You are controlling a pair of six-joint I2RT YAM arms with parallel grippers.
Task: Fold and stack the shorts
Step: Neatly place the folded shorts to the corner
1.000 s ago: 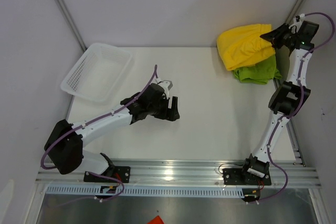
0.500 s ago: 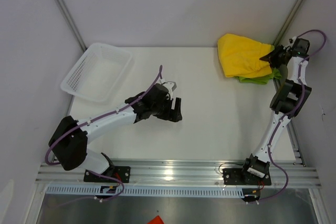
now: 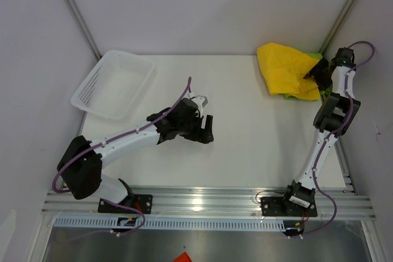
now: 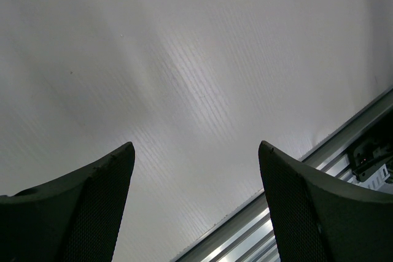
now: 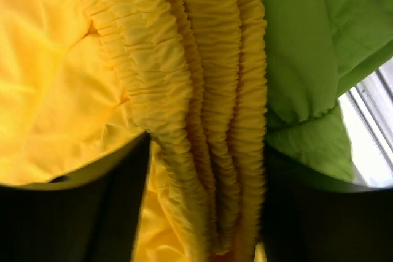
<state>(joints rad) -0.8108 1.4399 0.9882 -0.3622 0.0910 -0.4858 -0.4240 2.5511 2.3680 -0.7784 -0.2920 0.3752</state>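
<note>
The yellow shorts (image 3: pixel 284 69) lie bunched at the table's far right corner, on top of the lime green shorts (image 3: pixel 293 96), of which only slivers show. My right gripper (image 3: pixel 310 77) is opening around the yellow shorts' gathered waistband (image 5: pixel 209 121) at their right edge. In the right wrist view the green shorts (image 5: pixel 307 47) lie to the right of the waistband. My left gripper (image 3: pixel 206 131) is open and empty over the bare table middle; its fingers (image 4: pixel 86 207) show only the table below.
A white mesh basket (image 3: pixel 113 84) stands at the far left. The aluminium rail (image 3: pixel 202 200) runs along the near edge and shows in the left wrist view (image 4: pixel 344 151). Grey walls close in on the left, back and right.
My right gripper has pulled the yellow shorts down over the green shorts, which are now nearly covered. The left gripper has shifted slightly right.
</note>
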